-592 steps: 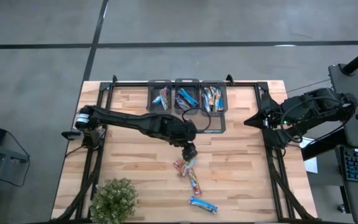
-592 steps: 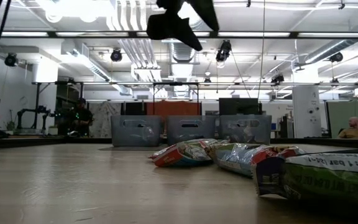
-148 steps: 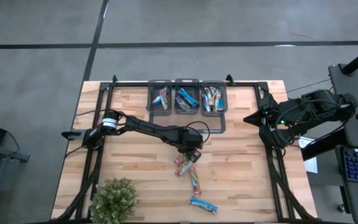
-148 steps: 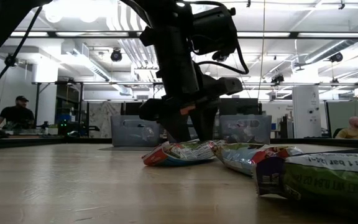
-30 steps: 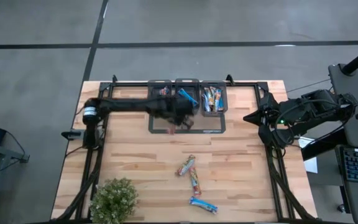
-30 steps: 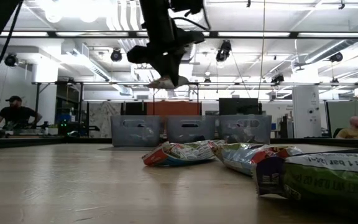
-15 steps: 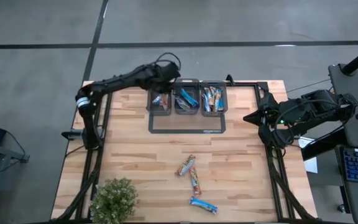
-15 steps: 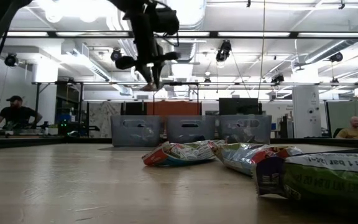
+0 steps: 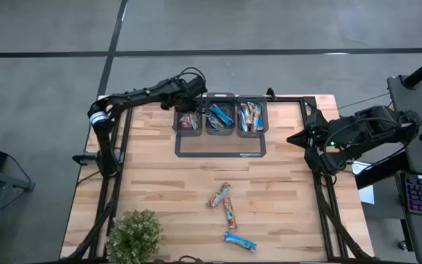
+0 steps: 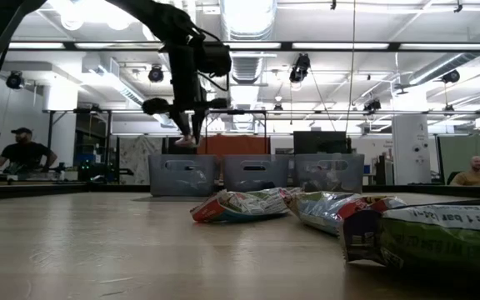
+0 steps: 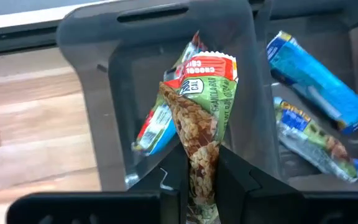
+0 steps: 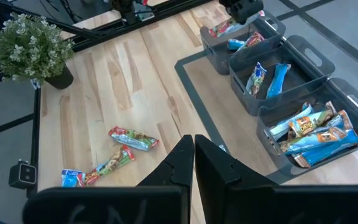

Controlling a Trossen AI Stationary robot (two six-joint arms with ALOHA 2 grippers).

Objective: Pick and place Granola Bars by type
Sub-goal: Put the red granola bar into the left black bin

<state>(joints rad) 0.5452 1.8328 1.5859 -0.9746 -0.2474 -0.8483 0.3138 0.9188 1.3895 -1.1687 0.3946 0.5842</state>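
Note:
My left gripper (image 9: 188,108) hangs over the left one of three grey bins (image 9: 179,121) at the table's far edge, shut on a granola bar (image 11: 202,93) in a red and green wrapper. The bar shows in the low view (image 10: 184,142) under the fingers, above the bin. Another red and green bar (image 11: 154,127) lies in that bin. The middle bin (image 9: 206,126) holds blue bars (image 11: 316,78). Three loose bars (image 9: 226,205) lie flat on the wood near the front. My right gripper (image 12: 194,155) waits shut at the table's right edge. My left gripper pinches one end of the granola bar (image 11: 201,163) between its two fingers. The fingers slant steeply down from above. The rest of the bar sticks out past the fingertips toward the left bin, lifted clear of it.
The right bin (image 9: 262,121) holds several mixed bars. A dark-framed mat (image 9: 220,155) lies in front of the bins. A potted plant (image 9: 133,235) stands at the near left corner. Black rails (image 9: 112,183) run along the table's left and right sides.
My left gripper has swung with the bar from over the mat toward the table's far left, coming to a stop over the left bin, a little lower and rolled about its own line. The bar stays pinched and clear of everything.

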